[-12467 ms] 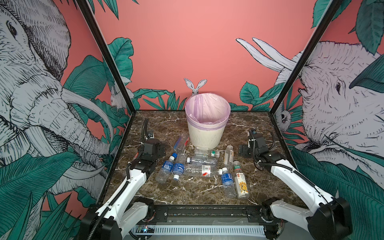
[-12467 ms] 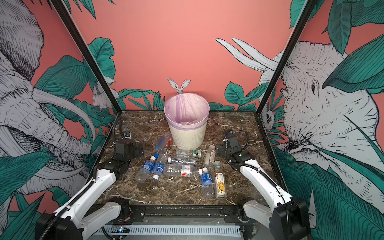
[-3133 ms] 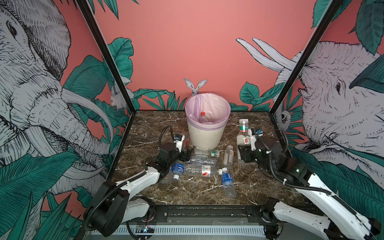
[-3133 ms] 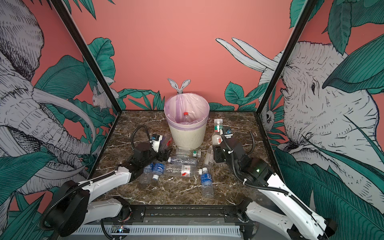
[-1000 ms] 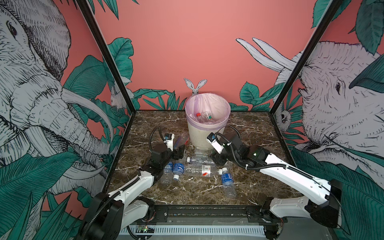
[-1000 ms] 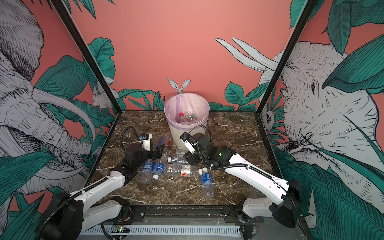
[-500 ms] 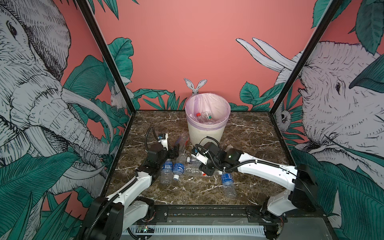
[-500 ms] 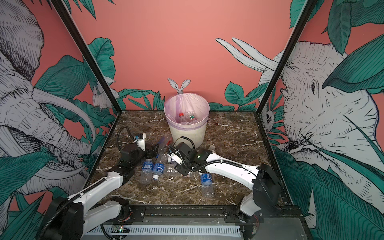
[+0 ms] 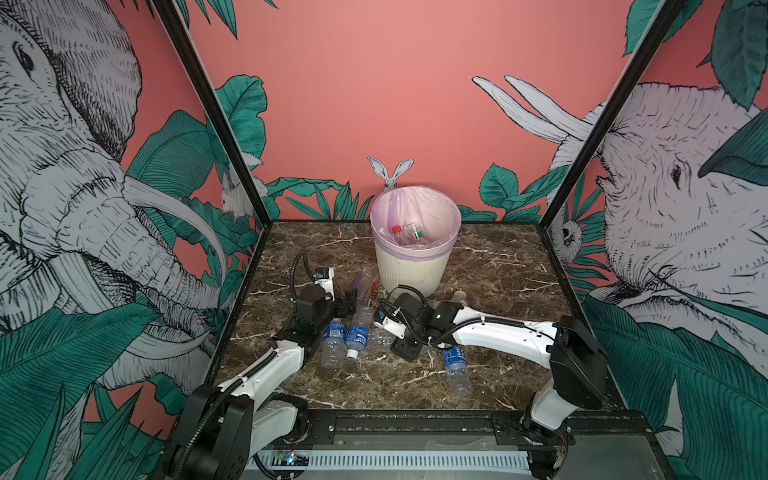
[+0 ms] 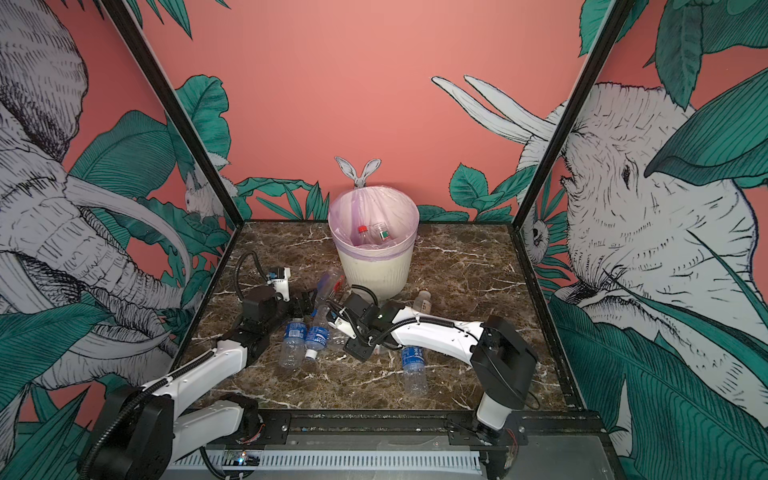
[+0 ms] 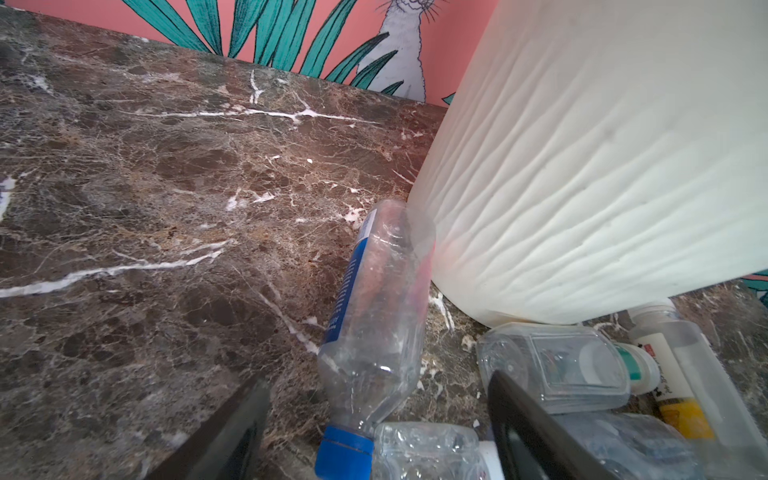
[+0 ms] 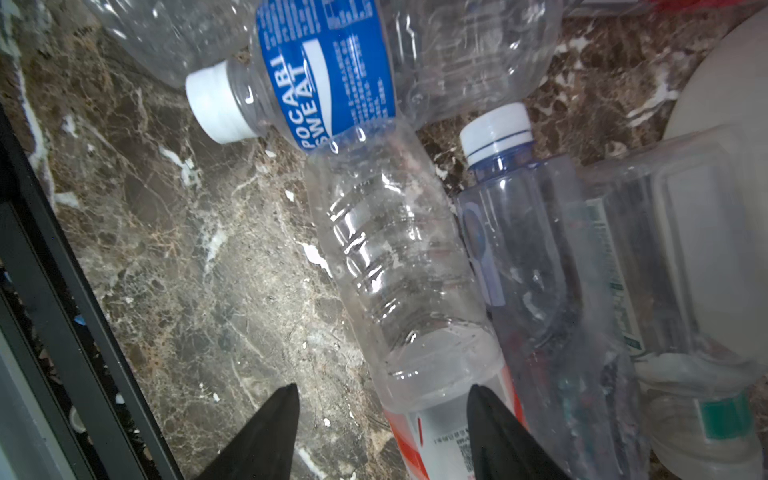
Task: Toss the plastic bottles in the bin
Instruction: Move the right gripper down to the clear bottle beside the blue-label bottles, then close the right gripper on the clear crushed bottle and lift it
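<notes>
The bin (image 9: pixel 415 266) (image 10: pixel 374 266) stands at the back middle with two plastic bottles (image 9: pixel 409 235) inside. Several more lie in front of it. My left gripper (image 9: pixel 347 299) (image 11: pixel 376 428) is open, its fingers either side of a blue-capped bottle (image 11: pixel 374 332) that leans against the bin (image 11: pixel 602 166). My right gripper (image 9: pixel 401 347) (image 12: pixel 382 432) is open and low over the pile. One finger lies over a red-white labelled bottle (image 12: pixel 399 266); the other stands apart on bare marble. A blue-labelled bottle (image 12: pixel 324 75) lies just beyond.
Two blue-labelled bottles (image 9: pixel 333 336) (image 9: pixel 357 336) lie between the arms, and another (image 9: pixel 455 365) lies under the right forearm. A white-capped bottle (image 9: pixel 457 297) sits right of the bin. A black frame rail (image 12: pixel 62 291) runs close beside the right gripper.
My right arm has swung down and leftward from beside the bin into the bottle pile. The left gripper has drawn slightly leftward and stays open.
</notes>
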Robot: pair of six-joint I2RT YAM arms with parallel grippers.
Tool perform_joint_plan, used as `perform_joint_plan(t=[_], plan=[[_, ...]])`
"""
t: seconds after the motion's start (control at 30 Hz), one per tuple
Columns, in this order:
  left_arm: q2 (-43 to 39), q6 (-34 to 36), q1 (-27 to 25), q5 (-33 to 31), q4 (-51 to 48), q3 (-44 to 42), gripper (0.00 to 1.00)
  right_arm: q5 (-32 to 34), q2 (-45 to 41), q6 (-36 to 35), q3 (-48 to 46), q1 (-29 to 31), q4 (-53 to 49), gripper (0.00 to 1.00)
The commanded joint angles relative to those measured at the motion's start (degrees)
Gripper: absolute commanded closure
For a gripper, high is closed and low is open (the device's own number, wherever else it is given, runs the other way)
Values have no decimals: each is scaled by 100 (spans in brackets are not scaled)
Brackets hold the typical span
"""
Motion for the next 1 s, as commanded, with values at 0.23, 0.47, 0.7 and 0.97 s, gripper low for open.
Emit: perform_joint_plan(t=[0.23,0.47,0.7,0.97], plan=[[157,-158,53,196,-37,97,16,278,401,-200,255,35,1,29],[261,-185,73,281,-5,118,16,424,600,-271,298,36,-43,26],[288,-201,86,329,16,125,16,445,788,-335,417,66,-79,25],[301,-217,97,373,16,133,16,564,851,-330,464,75,-90,27]])
